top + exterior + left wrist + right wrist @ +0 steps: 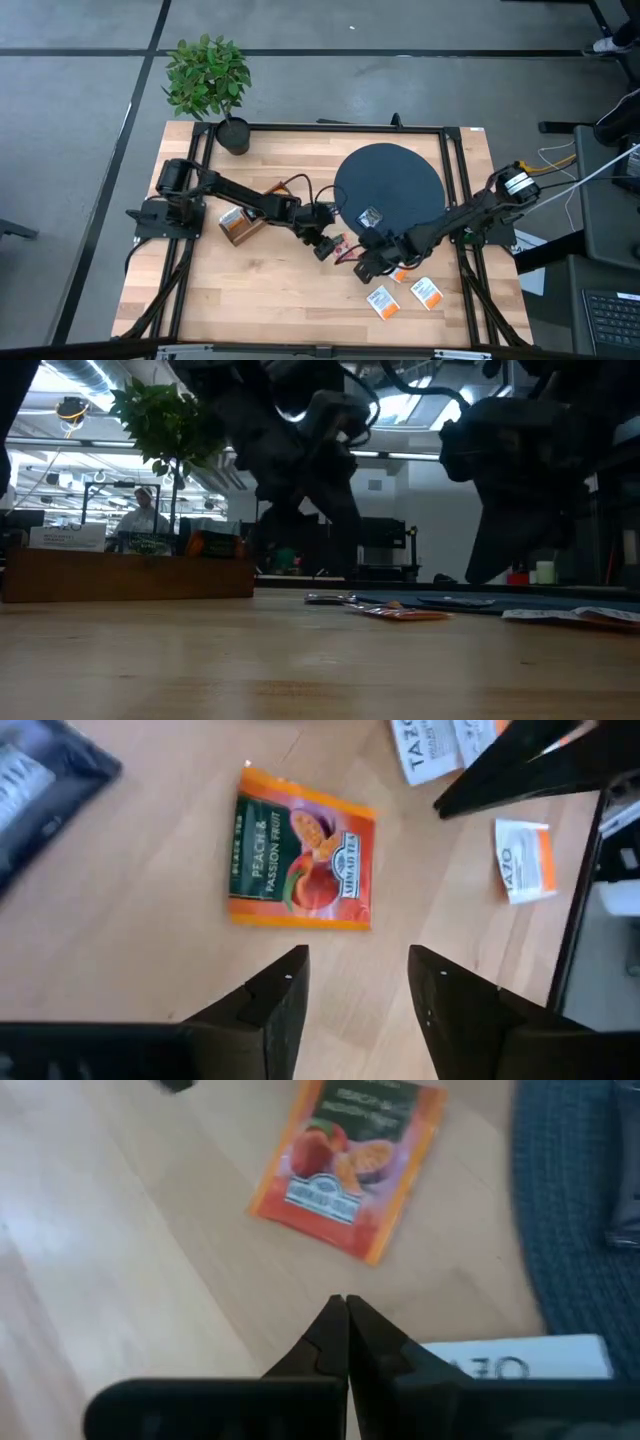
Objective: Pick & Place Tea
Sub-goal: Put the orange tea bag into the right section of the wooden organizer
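Progress: early to middle. At least one sachet stands in the box (240,225); one dark sachet (371,217) lies on the disc (388,185); three white sachets (382,301) lie on the bare surface (260,290), near the right arm, unplaced.

Left gripper (357,982): fingers partly open, holding nothing. The red-orange sachet (300,852) lies flat just ahead of the fingertips, not yet between them. Slightly oblong, its long axis runs roughly across the finger gap; print faces up.

Right gripper (346,1325): fingers shut, empty, hovering beside the same sachet, near the disc edge
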You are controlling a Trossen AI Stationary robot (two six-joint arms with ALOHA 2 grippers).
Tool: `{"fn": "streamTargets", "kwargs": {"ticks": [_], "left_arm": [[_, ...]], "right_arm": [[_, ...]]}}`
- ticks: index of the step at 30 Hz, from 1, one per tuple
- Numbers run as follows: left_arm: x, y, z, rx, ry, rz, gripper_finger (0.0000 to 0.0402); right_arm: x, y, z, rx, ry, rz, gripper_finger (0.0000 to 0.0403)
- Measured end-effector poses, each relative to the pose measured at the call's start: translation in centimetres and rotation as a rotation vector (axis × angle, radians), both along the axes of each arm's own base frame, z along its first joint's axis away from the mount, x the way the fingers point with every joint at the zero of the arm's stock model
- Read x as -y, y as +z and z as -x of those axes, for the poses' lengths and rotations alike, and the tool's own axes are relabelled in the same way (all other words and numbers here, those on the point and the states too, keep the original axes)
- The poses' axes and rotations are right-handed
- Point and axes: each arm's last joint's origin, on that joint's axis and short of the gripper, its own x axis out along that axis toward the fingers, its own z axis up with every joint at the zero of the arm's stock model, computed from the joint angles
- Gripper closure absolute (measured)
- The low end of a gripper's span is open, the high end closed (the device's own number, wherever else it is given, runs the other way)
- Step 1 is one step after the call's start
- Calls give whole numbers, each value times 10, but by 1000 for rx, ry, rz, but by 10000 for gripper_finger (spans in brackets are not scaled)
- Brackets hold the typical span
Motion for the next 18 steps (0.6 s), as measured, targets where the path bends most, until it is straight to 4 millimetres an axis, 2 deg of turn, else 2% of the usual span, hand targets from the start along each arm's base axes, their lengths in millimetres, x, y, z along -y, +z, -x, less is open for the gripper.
{"fn": "streamTargets", "kwargs": {"ticks": [4,13,18], "left_arm": [[-8,10,-1,44,15,-61,233],[-41,6,1,-1,77,-101,233],[-46,2,1,-14,84,-107,233]], "right_arm": [[0,2,-4,33,6,-7,401],[8,4,-10,62,9,-19,401],[16,3,-16,71,-5,-3,401]]}}
